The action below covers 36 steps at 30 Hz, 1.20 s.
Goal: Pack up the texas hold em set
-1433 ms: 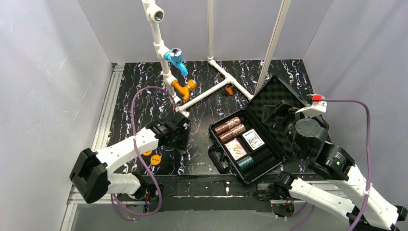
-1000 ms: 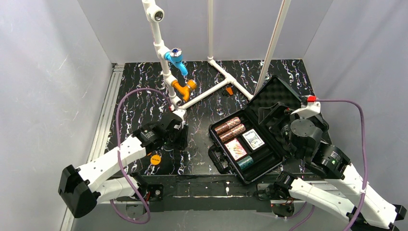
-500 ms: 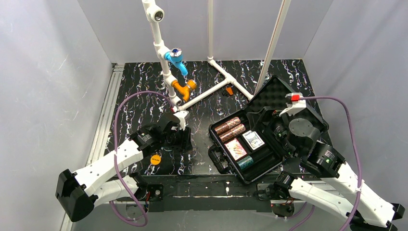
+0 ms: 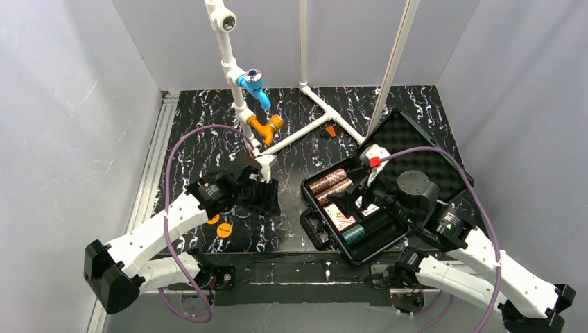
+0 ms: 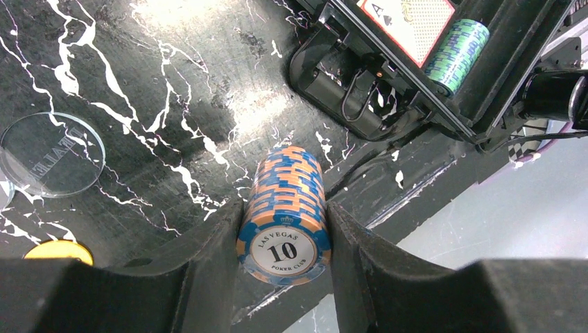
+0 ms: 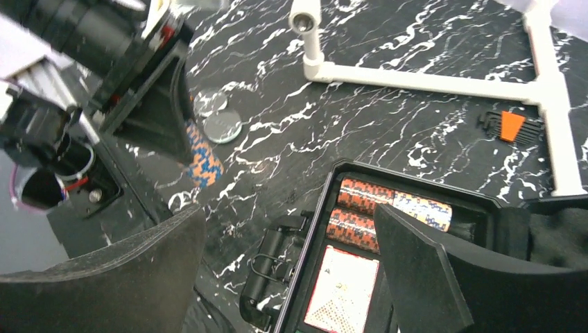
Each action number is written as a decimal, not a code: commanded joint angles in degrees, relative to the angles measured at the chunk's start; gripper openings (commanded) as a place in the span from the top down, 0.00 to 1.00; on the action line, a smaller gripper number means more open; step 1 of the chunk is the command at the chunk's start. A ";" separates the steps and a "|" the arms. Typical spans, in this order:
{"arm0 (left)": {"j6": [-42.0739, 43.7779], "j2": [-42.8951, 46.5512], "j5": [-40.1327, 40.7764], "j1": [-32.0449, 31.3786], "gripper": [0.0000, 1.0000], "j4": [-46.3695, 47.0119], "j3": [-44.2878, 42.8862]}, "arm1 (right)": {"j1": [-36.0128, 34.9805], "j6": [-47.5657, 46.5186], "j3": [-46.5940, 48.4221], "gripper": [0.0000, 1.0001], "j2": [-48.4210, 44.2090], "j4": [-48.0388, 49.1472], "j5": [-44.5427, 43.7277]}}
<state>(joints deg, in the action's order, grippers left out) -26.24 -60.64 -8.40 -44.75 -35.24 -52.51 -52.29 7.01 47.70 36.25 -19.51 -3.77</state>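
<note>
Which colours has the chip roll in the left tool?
Chip roll: orange and blue; left wrist view best.

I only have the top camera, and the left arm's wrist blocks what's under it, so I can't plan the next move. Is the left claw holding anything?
Observer: Yes, the left claw is shut on an orange and blue chip roll, its fingers pressing the roll's curved sides.
Operator: Any marking on it?
Observer: Its end face reads Las Vegas 10 Poker Club.
Operator: Anything loose nearby that I might miss?
Observer: A clear disc lies flat on the table, off to one side of the roll.
</note>
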 commanded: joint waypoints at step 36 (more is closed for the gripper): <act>-4.08 -5.04 -8.03 -0.37 1.00 -1.49 -11.86 | -4.02 -20.38 -16.16 0.08 16.28 37.07 25.86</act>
<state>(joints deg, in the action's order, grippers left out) -29.67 -66.17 -14.04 -44.84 -39.27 -61.60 -54.72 -12.67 30.46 50.11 11.38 22.50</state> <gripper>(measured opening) 0.424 0.942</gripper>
